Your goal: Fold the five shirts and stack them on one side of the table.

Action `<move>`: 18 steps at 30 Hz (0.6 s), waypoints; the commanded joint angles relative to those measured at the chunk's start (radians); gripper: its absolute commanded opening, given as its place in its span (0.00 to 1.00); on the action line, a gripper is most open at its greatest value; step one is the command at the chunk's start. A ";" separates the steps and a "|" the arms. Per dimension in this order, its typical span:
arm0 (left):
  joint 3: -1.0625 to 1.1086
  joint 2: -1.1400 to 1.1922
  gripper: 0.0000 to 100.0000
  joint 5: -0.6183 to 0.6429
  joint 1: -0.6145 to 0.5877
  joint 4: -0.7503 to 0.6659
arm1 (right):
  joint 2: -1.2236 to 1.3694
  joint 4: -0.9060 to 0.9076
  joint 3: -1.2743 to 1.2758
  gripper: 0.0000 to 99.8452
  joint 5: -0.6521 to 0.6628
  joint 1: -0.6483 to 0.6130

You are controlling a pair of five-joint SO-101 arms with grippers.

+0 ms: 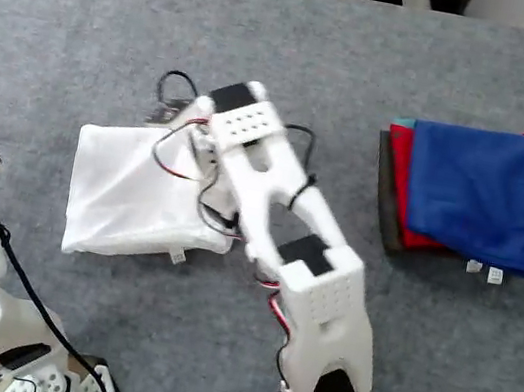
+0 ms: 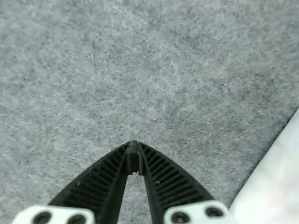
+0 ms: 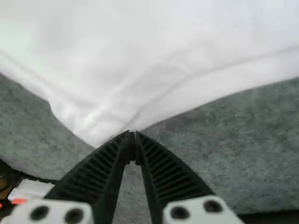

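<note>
Right pincer [image 3: 131, 140] closed at edge of white shirt [image 1: 130, 193] — folded stack [image 1: 486, 195] well apart.

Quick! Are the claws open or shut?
Left claw: shut, holding nothing.
Right claw: shut at the white shirt's corner; grip on it unclear.

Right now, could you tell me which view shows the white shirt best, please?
The high view: nearly the whole folded white shirt is visible. The right wrist view shows one corner by its gripper; the left, perhaps a pale edge.
</note>
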 commanded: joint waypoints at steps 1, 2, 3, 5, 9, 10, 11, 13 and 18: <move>-0.018 -0.044 0.03 -0.009 0.010 -0.011 | -0.099 -0.086 0.177 0.01 0.058 0.017; -0.018 -0.043 0.03 -0.008 0.013 -0.011 | -0.104 -0.137 0.226 0.01 0.063 0.018; -0.019 -0.043 0.03 -0.005 0.018 -0.011 | -0.110 -0.186 0.268 0.01 0.063 0.021; -0.019 -0.043 0.03 -0.008 0.030 -0.011 | -0.120 -0.226 0.282 0.01 0.061 0.041; -0.027 -0.044 0.03 -0.008 0.071 -0.011 | -0.205 -0.109 0.120 0.01 0.064 0.075; -0.033 -0.051 0.03 -0.008 0.088 -0.003 | -0.228 -0.074 0.053 0.01 0.063 0.083; -0.041 -0.052 0.03 -0.006 0.110 -0.002 | -0.246 -0.046 -0.015 0.01 0.061 0.091; -0.073 -0.052 0.03 -0.002 0.157 0.011 | -0.262 -0.021 -0.148 0.01 0.061 0.091; -0.108 -0.043 0.03 -0.002 0.337 0.041 | -0.191 -0.103 -0.329 0.01 0.061 0.012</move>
